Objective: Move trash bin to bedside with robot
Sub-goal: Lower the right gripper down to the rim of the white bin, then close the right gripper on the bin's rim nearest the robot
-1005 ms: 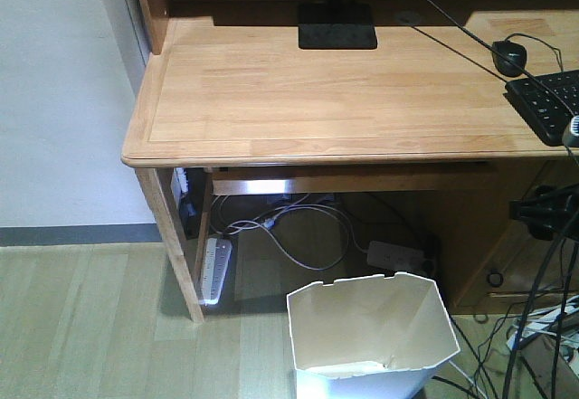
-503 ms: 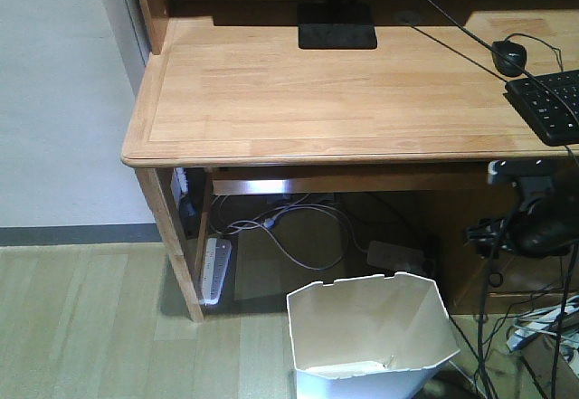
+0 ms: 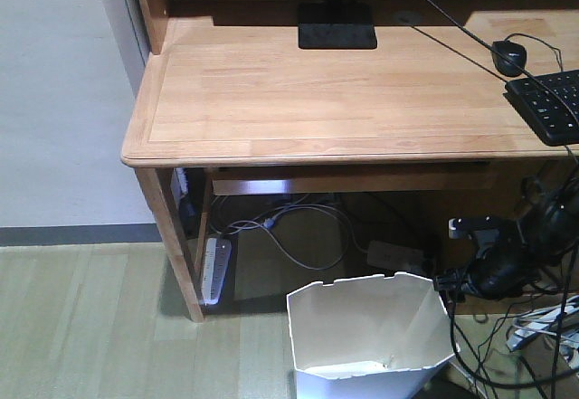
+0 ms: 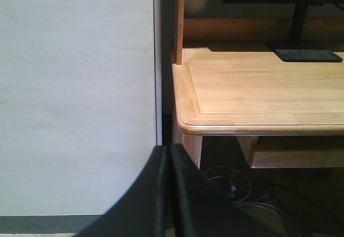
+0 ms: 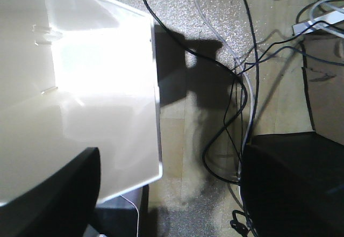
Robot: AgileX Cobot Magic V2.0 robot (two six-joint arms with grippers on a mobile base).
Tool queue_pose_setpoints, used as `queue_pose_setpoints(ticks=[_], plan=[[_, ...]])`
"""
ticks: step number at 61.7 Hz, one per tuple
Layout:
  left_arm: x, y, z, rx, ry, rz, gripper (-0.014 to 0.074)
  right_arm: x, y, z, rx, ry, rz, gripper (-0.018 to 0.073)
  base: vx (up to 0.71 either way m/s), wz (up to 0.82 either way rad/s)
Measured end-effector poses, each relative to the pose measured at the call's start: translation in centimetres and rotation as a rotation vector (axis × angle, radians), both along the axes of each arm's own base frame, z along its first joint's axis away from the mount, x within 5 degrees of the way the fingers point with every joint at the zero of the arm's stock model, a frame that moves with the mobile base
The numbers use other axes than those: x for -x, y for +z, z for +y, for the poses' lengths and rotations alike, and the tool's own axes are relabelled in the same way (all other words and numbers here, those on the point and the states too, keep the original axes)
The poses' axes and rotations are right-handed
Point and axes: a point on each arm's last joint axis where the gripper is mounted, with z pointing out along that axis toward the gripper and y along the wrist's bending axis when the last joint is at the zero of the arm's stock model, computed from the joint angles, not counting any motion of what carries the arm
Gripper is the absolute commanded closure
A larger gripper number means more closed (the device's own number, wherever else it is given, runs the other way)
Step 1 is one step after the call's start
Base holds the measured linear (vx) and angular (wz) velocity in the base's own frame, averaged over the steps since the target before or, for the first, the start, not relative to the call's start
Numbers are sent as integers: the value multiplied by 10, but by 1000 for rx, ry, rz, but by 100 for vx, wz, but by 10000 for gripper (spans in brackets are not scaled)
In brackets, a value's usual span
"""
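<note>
A light wooden desk [image 3: 317,91] stands ahead, its rounded front-left corner close to a pale wall [image 3: 54,100] with a dark baseboard [image 3: 72,234] along the bottom. On the desk top a flat black monitor stand [image 3: 336,35] sits at the back, a black mouse [image 3: 509,55] lies to the right with its cord looping, and a black keyboard [image 3: 550,105] reaches the right edge. Underneath are 2 white strips: a long power strip [image 3: 215,269] beside the left desk leg [image 3: 172,245] and a shorter power strip [image 3: 395,256] farther right, with pale cables [image 3: 289,236] trailing between them. The floor [image 3: 81,327] is light wood-look planking.
</note>
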Motion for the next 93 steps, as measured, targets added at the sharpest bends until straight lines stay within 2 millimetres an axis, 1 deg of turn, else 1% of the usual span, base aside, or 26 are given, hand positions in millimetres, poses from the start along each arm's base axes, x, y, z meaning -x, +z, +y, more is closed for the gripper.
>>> queue_pose_setpoints(ticks=[13, 20, 34, 47, 56, 65, 73, 88, 93], plan=[[0, 0, 0, 0, 0, 0, 602, -6, -41, -1, -3, 17, 30, 34, 0, 0], [0, 0, 0, 0, 0, 0, 602, -10, -58, -1, -4, 19, 36, 34, 0, 0], [0, 0, 0, 0, 0, 0, 602, -17, -87, -2, -3, 31, 43, 34, 0, 0], [0, 0, 0, 0, 0, 0, 602, -26, -109, -4, 1, 35, 57, 34, 0, 0], [0, 0, 0, 0, 0, 0, 602, -28, -124, -4, 4, 35, 91, 34, 0, 0], [0, 0, 0, 0, 0, 0, 602, -30, -135, -5, 6, 36, 119, 41, 0, 0], [0, 0, 0, 0, 0, 0, 602, -27, -142, -5, 6, 50, 140, 55, 0, 0], [0, 0, 0, 0, 0, 0, 602, -25, -145, -4, -6, 58, 144, 110, 0, 0], [0, 0, 0, 0, 0, 0, 602, -26, -145, -3, -12, 51, 138, 143, 0, 0]])
